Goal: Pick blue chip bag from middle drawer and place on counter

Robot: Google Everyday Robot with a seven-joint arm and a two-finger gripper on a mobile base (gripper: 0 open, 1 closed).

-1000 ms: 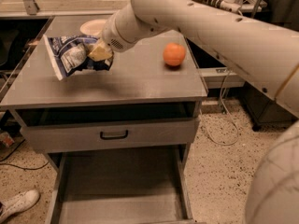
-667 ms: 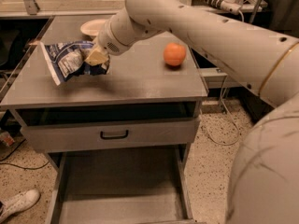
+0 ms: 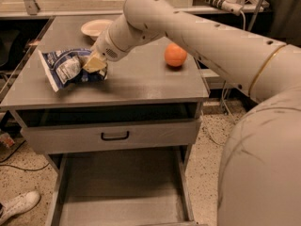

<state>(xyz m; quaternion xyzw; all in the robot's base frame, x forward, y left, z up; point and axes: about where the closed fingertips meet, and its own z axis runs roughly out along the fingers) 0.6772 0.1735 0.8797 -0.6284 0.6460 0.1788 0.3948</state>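
Note:
The blue chip bag (image 3: 66, 68), crumpled dark blue and white foil, lies at the left side of the counter (image 3: 141, 81) and seems to touch its surface. My gripper (image 3: 95, 63) is shut on the bag's right end, with the arm reaching in from the right. The middle drawer (image 3: 117, 185) is pulled out below, with a bare grey floor.
An orange fruit (image 3: 175, 55) sits on the counter's right side. A white bowl (image 3: 96, 28) is at the back left. A grey drawer front with a black handle (image 3: 115, 136) stands slightly open above the tray. A white shoe (image 3: 16, 206) lies on the floor at the lower left.
My gripper has lowered the bag slightly down and to the left, from just above the counter onto its left side. The grip on the bag has not changed.

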